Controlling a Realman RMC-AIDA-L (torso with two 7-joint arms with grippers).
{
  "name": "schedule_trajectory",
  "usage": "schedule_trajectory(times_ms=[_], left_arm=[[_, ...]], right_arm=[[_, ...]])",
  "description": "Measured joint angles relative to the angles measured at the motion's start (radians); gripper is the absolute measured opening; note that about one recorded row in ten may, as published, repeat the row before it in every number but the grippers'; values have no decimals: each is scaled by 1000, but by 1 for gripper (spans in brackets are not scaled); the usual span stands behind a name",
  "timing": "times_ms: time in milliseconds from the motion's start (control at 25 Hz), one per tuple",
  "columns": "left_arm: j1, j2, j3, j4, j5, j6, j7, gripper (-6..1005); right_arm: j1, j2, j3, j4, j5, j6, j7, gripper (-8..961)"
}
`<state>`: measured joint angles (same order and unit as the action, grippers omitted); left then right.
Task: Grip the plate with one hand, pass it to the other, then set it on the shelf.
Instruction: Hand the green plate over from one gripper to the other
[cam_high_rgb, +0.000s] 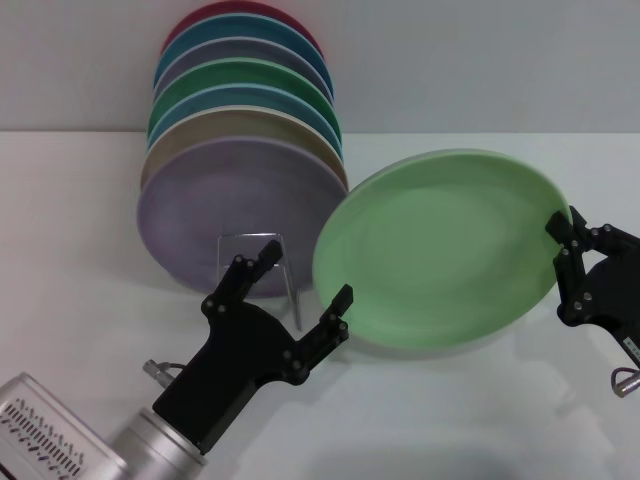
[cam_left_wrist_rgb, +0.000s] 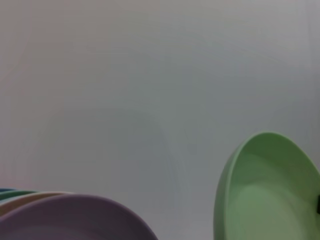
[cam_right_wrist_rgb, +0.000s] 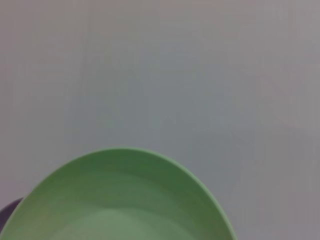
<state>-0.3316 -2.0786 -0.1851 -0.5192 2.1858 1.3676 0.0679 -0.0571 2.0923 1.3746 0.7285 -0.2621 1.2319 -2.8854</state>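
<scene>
The pale mint-green plate (cam_high_rgb: 440, 250) hangs tilted above the table at centre right. My right gripper (cam_high_rgb: 563, 240) is shut on its right rim. My left gripper (cam_high_rgb: 298, 280) stands open at the plate's lower left edge, one fingertip (cam_high_rgb: 342, 298) just at the rim and the other fingertip (cam_high_rgb: 268, 250) toward the rack. The shelf (cam_high_rgb: 292, 290) is a thin silver wire rack, mostly hidden behind my left gripper and the plates on it. In the left wrist view the plate (cam_left_wrist_rgb: 270, 195) shows tilted, with its inner face in sight. The right wrist view shows the plate (cam_right_wrist_rgb: 125, 200) from close up.
Several coloured plates lean upright in the rack at the back left, a lavender plate (cam_high_rgb: 210, 210) in front and a dark green plate (cam_high_rgb: 240, 75) farther back. The lavender plate (cam_left_wrist_rgb: 75, 217) also shows in the left wrist view. A white table (cam_high_rgb: 80, 250) lies all around.
</scene>
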Motion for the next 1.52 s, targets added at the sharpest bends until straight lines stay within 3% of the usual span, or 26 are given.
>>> schedule_trajectory(times_ms=[480,720,1040,1440,1520], left_arm=[[-14,0,-16,-13,-8,-36,2,821],[-23,0,-17,-13,-8,-38,-3,561],[-34,1,-27,-25,-5,-71,-6,443],[-37,4,-28,-27,-2,-81,-4,438],[-36,5,-28,-27,-1,-81,-3,387]], right_arm=[[4,0,0,2,-24,7,0,22],[4,0,0,2,-35,12,-1,23],[5,0,0,2,-45,12,-2,22],[5,0,0,4,-48,13,-2,22],[5,0,-2,4,-48,14,-2,22]])
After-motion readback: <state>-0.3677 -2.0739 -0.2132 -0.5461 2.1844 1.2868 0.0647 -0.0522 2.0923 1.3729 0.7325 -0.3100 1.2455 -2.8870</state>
